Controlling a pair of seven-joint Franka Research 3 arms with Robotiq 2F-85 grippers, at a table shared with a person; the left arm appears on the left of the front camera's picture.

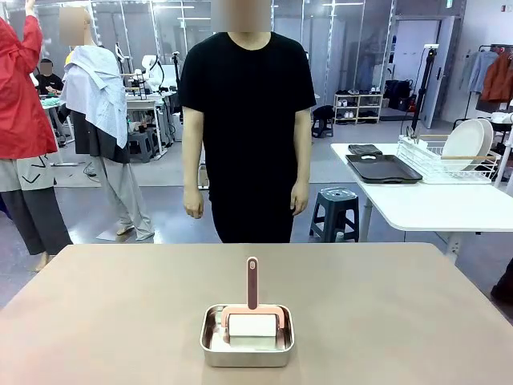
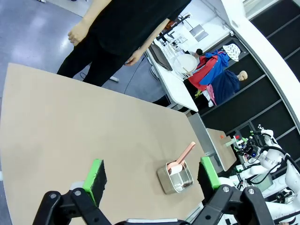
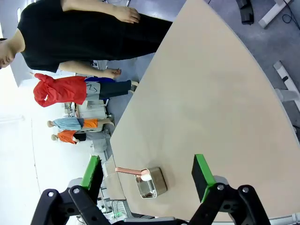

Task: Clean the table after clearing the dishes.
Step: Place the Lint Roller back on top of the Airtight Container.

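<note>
Steel square pan (image 1: 247,337) holding a pink-handled roller (image 1: 252,309) sat at the beige table's (image 1: 120,313) near edge, likely for wiping; left gripper (image 2: 152,176) and right gripper (image 3: 147,173) hovered wide open, empty.

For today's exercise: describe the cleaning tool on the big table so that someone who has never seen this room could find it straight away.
Start at the large beige-brown table in front of the person in black. Near its front edge, about midway across, sits a small square steel pan. The tool rests in that pan: a white roller in a salmon-pink frame, its handle sticking up out of the pan.
</note>
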